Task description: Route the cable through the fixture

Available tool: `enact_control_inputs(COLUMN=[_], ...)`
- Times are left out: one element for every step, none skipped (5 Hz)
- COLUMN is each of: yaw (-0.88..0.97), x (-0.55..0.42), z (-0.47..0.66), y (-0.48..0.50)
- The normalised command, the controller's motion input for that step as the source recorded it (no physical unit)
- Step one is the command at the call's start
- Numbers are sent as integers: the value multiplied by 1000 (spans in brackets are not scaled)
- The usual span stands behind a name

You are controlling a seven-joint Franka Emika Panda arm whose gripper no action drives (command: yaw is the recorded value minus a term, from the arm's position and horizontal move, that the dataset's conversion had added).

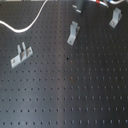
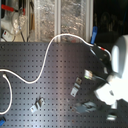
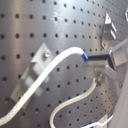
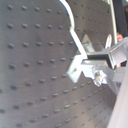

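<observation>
The white cable [image 2: 47, 55] curves across the black perforated board from the second exterior view's left and rises toward the arm. In the first wrist view its blue-tipped end [image 3: 85, 56] sits between the fingers of my gripper [image 3: 98, 59], which is shut on it. The second wrist view shows the cable [image 4: 74, 27] running into the gripper [image 4: 92, 57], just above a metal fixture clip [image 4: 75, 69]. Three metal clips stand on the board in the first exterior view: one near the left [image 1: 20, 55], one in the middle [image 1: 73, 34], one at the right [image 1: 116, 17]. The gripper body [image 1: 80, 6] shows only at the first exterior view's top edge.
The white robot arm [image 2: 117, 65] fills the second exterior view's right. Foil-wrapped panels [image 2: 60, 15] and clutter stand behind the board. A further cable loop [image 3: 75, 107] lies on the board beneath the gripper in the first wrist view.
</observation>
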Motion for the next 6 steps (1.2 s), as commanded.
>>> enact_control_inputs(yaw=[403, 0, -43, 0, -31, 0], x=[-568, 27, 266, 68, 268, 453], z=[-470, 11, 146, 82, -10, -196], y=[363, -47, -519, -546, -475, -66])
